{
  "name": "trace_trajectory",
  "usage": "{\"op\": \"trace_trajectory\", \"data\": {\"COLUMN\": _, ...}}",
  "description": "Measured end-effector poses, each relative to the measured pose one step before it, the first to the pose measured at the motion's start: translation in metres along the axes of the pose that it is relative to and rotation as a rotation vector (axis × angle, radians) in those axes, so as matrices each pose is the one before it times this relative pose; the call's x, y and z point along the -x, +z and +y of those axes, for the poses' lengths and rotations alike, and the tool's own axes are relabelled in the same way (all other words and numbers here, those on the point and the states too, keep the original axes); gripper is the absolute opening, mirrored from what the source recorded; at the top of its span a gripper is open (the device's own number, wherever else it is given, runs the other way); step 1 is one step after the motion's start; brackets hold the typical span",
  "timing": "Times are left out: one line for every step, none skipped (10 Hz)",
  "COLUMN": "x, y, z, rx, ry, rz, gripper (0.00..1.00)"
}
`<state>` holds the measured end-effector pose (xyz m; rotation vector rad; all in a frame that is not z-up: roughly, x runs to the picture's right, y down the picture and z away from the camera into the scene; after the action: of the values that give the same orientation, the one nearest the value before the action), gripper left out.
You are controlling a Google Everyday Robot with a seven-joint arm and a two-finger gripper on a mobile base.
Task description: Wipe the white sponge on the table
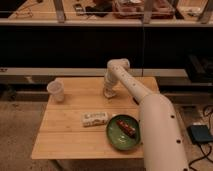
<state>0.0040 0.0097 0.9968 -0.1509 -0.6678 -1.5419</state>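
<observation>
The light wooden table (70, 137) fills the middle of the camera view. My white arm reaches from the lower right over its far side. The gripper (108, 91) points down at the far middle of the tabletop. A small whitish block, the white sponge (108, 94), shows right at the gripper's tip, against the table top. The gripper hides most of it.
A clear plastic cup (56, 91) stands at the far left of the table. A longer white bar with markings (95, 118) lies mid-table. A green plate (117, 139) with a reddish-brown item (126, 127) sits front right, beside my arm. A dark counter runs behind.
</observation>
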Motion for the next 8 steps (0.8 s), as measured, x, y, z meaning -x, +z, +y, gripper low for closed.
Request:
{"op": "trace_trajectory", "data": {"x": 0.02378, "y": 0.00073, "z": -0.0083, "rx": -0.02201, "ry": -0.03028, "rz": -0.03681, "gripper": 0.0}}
{"op": "trace_trajectory", "data": {"x": 0.01414, "y": -0.00073, "z": -0.0024, "rx": -0.01167, "ry": -0.01117, "rz": -0.019, "gripper": 0.0}}
{"op": "trace_trajectory", "data": {"x": 0.01503, "y": -0.00222, "z": 0.00372, "rx": -0.00702, "ry": 0.00848, "rz": -0.01655, "gripper": 0.0}}
{"op": "trace_trajectory", "data": {"x": 0.01527, "y": -0.00684, "z": 0.01611, "rx": 0.0038, "ry": 0.03725, "rz": -0.0076, "gripper": 0.0}}
{"op": "trace_trajectory", "data": {"x": 0.00516, "y": -0.00843, "z": 0.01803, "rx": 0.01634, "ry": 0.03253, "rz": 0.01079, "gripper": 0.0}}
{"op": "trace_trajectory", "data": {"x": 0.00039, "y": -0.01356, "z": 0.02485, "rx": 0.02629, "ry": 0.04516, "rz": 0.0274, "gripper": 0.0}}
{"op": "trace_trajectory", "data": {"x": -0.00315, "y": -0.01302, "z": 0.0215, "rx": 0.02506, "ry": 0.04011, "rz": 0.02807, "gripper": 0.0}}
{"op": "trace_trajectory", "data": {"x": -0.00796, "y": -0.01328, "z": 0.0217, "rx": 0.02486, "ry": 0.0425, "rz": 0.04181, "gripper": 0.0}}
